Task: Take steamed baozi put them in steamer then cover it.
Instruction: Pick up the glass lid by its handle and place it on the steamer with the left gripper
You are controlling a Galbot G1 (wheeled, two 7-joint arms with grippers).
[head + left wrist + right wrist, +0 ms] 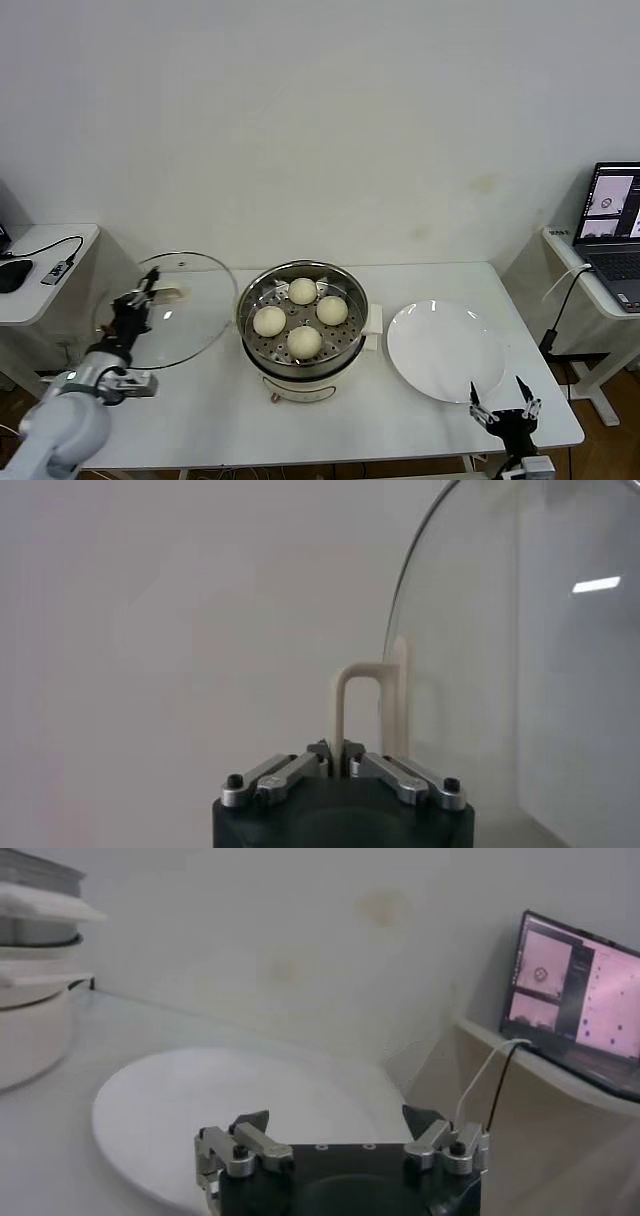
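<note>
Steamer [303, 352]: stainless pot on white base, centre of white tabletop [200, 410], uncovered; four steamed baozi [302, 317] on its perforated tray. Cover [180, 305]: clear glass lid, metal rim, tilted up off the tabletop just left of the steamer, apart from it. Left end effector [140, 297]: fingers closed on the cover's cream handle [360, 710]. Right end effector [505, 409]: fingers spread wide, holding nothing, at the near tabletop edge beside a bare white plate [445, 350]. Laptop [610, 235] on a side desk, far right.
</note>
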